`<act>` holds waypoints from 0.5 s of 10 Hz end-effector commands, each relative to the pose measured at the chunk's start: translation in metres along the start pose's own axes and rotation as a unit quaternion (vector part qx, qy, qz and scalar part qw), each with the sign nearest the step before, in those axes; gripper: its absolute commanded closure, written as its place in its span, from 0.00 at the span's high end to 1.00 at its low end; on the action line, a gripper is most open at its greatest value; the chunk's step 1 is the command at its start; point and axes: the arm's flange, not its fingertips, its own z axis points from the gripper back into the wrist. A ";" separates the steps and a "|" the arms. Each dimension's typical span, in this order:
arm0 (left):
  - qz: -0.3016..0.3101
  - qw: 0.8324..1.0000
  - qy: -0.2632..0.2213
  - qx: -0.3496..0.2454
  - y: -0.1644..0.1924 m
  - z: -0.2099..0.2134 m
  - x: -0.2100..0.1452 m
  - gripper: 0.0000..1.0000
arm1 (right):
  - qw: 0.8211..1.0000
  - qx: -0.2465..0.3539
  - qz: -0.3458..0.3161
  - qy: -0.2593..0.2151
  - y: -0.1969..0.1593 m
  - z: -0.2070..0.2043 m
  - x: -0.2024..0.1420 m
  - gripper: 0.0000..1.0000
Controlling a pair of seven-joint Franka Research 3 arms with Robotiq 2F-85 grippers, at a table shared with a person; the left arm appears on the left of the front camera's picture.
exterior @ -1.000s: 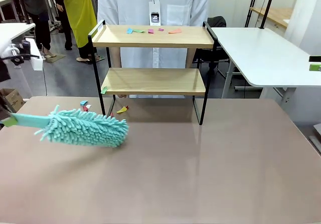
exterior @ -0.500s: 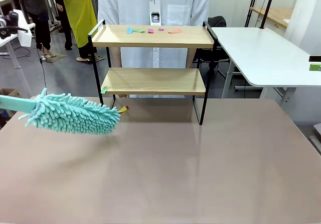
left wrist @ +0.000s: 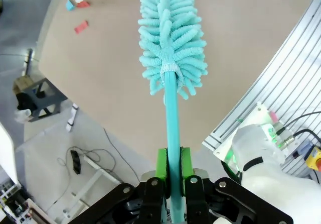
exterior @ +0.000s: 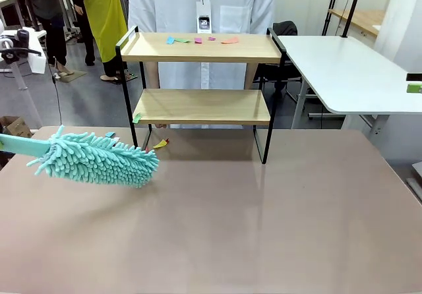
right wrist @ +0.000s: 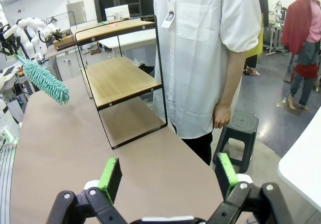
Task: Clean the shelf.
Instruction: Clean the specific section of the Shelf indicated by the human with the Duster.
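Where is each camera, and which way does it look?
Front: between the arms, facing across the table at shelf, person, duster.
Left wrist: looks down the left gripper, shut on the duster, toward the table.
Right wrist: looks past the open right gripper at shelf and person.
All three share the duster.

Duster handle [exterior: 23, 144] cut by left edge; scraps [exterior: 198, 40] on shelf [exterior: 250, 47] too small to identify.

Brown worktop [exterior: 277, 228], white table [exterior: 343, 73] just right of it, grey floor [exterior: 92, 106], cardboard box [exterior: 12, 128] far left, black stool [right wrist: 235, 126] at far side, black stand poles [exterior: 354, 4] behind.
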 end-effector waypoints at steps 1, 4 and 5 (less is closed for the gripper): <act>0.007 1.000 -0.006 0.009 0.002 0.000 -0.001 0.13 | 1.000 0.000 0.003 0.001 0.000 -0.001 0.003 1.00; 0.007 1.000 -0.006 0.009 0.002 0.000 -0.001 0.13 | 1.000 0.000 0.003 0.001 0.000 -0.001 0.003 1.00; 0.007 1.000 -0.006 0.009 0.002 0.000 -0.001 0.13 | 1.000 0.000 0.003 0.001 0.000 -0.001 0.003 1.00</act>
